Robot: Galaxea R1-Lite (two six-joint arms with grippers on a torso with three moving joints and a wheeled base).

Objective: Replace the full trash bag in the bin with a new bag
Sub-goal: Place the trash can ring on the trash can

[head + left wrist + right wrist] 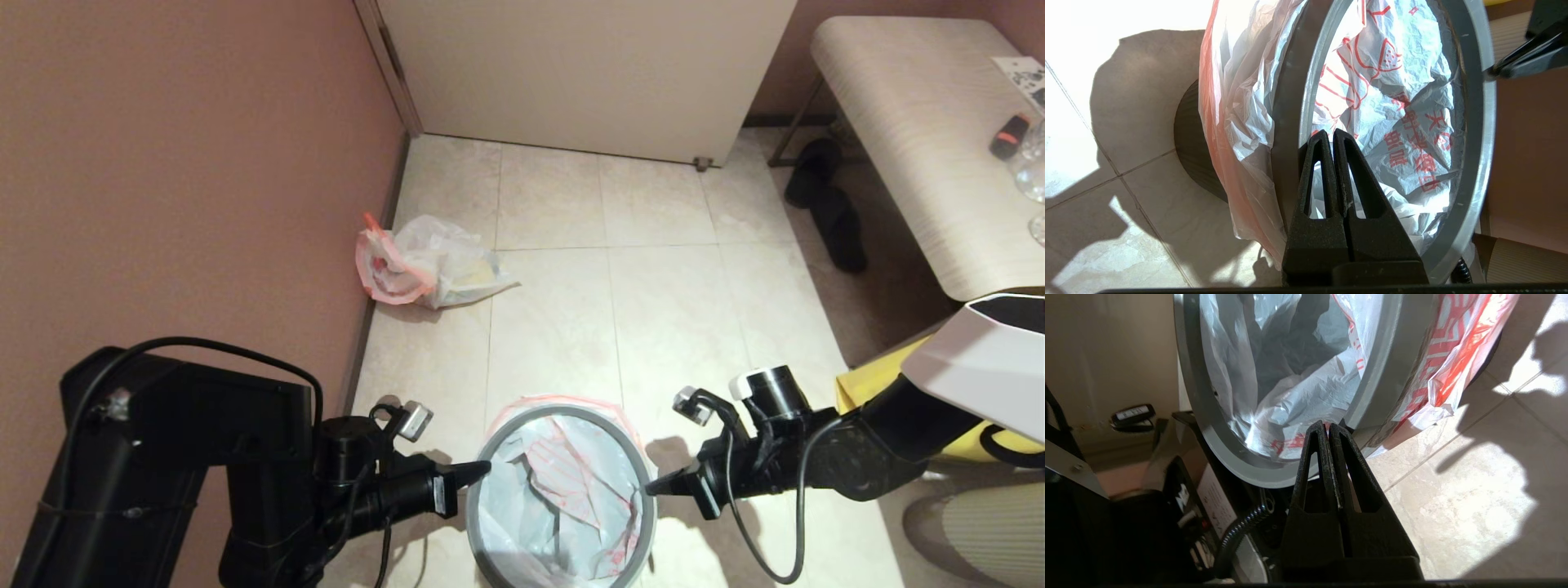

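The left claw [483,468] was pressed together with nothing between its fingers, its tip at the grey ring [491,457] on the left side of the bin [1198,159]. In the left wrist view the 2 black fingers [1319,163] lay flat against each other, crossing the ring's edge. The right claw [651,487] was likewise pressed together and held nothing, its tip at the ring's opposite, right side; the right wrist view showed its fingers [1318,457] meeting just at the ring's inner edge. I could not tell whether either tip actually touched the ring.

Between the 2 claws, the new bag [571,498] lined the bin, white and crumpled with red print, its pink-red edge folded over the outside under the ring. The bin stood on the tiled floor [661,278] close before the robot.

The full trash bag [424,269] lay well apart on the floor, against the reddish wall [188,180], with something yellowish showing through.

Off to the right stood a pale desk [906,122] with a small black and red object [1009,135] on it, dark shoes [824,200] beneath, and a yellow bag [878,377] behind the right arm.
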